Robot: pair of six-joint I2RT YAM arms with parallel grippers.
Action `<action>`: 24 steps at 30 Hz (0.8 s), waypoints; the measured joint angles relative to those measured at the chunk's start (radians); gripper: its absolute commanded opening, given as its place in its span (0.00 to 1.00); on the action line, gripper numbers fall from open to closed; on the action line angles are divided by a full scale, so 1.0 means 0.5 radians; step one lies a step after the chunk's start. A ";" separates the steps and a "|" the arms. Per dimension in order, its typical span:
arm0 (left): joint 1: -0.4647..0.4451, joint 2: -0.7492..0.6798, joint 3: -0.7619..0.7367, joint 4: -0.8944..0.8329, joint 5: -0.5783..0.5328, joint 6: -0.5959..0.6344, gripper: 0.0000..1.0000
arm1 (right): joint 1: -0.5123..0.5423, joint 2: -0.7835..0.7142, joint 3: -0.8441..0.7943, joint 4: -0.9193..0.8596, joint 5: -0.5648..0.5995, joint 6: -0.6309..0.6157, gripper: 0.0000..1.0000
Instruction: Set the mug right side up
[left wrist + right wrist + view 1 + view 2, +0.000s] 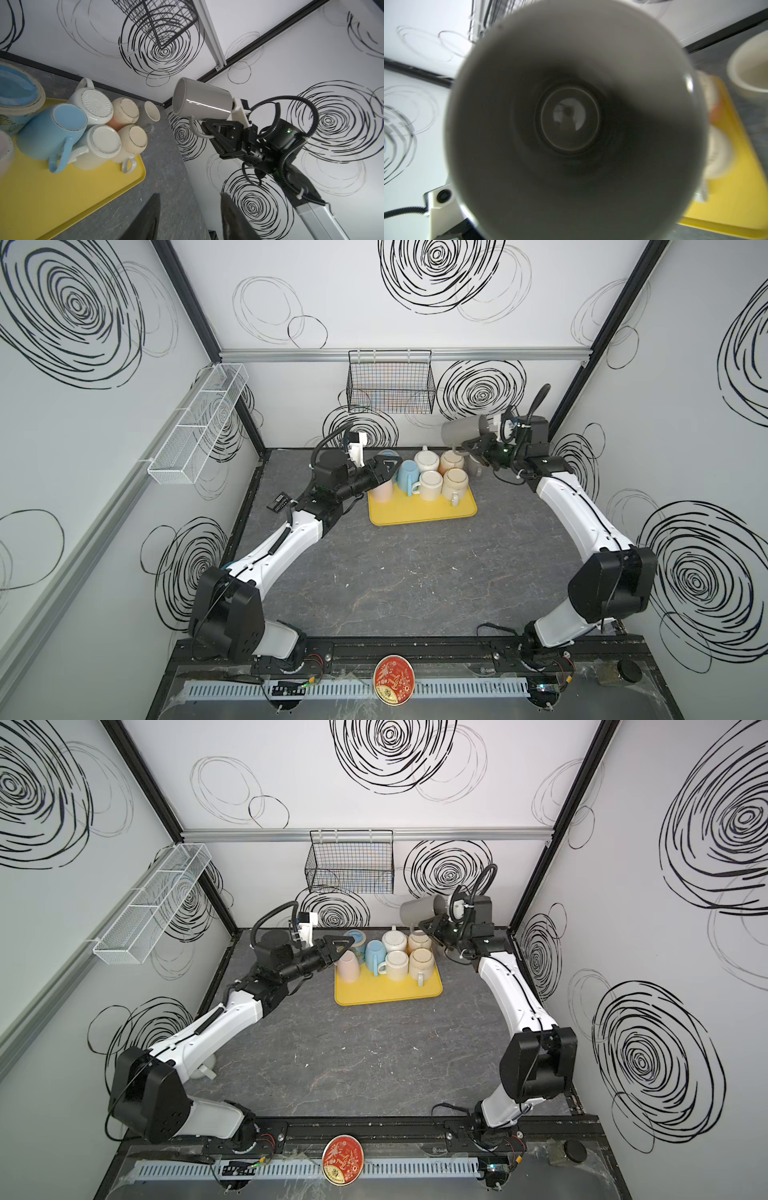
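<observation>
1. Black right gripper is closed tight on the handle of the grey mug.
2. It holds the grey mug in the air, lying on its side, above the back right part of the table. The right wrist view looks straight into its mouth.
3. Roughly below it, a cream mug stands upright on the table, just beside the yellow tray.
4. On the tray several mugs stand upside down, a light blue mug among them.
5. Over the left side of the tray hovers the left gripper, its jaws apart and holding nothing.
</observation>
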 measured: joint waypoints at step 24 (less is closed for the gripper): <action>-0.084 0.369 0.212 -0.405 0.001 0.211 0.45 | -0.105 0.277 -0.244 -0.521 1.240 -0.645 0.00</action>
